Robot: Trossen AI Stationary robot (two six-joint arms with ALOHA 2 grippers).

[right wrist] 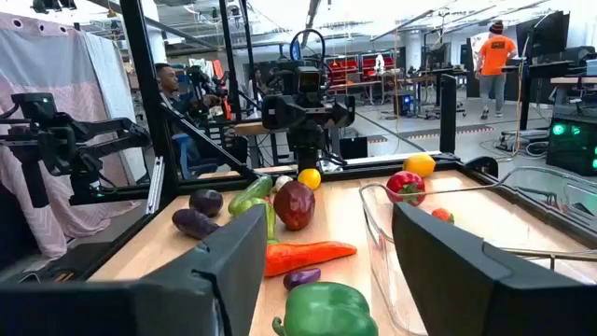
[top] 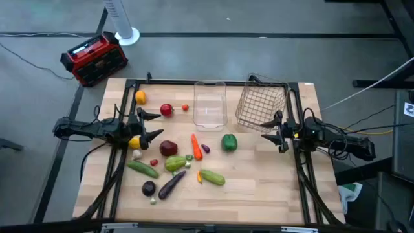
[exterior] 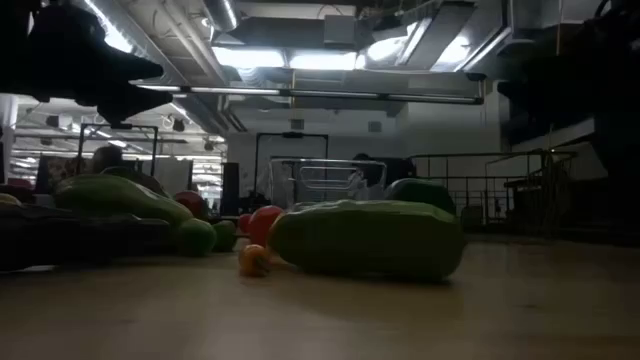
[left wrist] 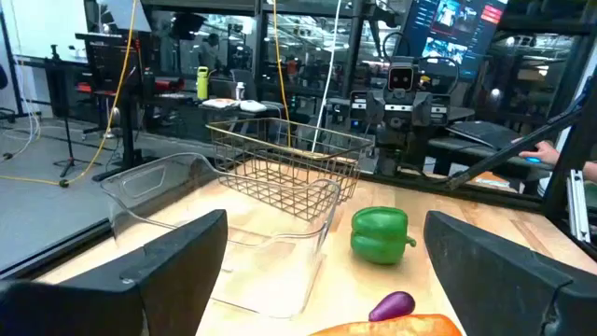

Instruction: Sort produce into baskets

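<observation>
Green bell pepper (top: 229, 142), glossy, blocky, likely light hollow plastic; lies on the wooden table (top: 259, 188) below the clear plastic bin (top: 209, 103) and copper wire basket (top: 261, 102). Slippery: grip across its body. Left gripper (top: 150, 125) and right gripper (top: 272, 132) spread, empty.

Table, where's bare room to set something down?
Bare wood lies between the green bell pepper and the right gripper, and along the table's near edge. Crowded: the produce cluster beside the left gripper.
</observation>
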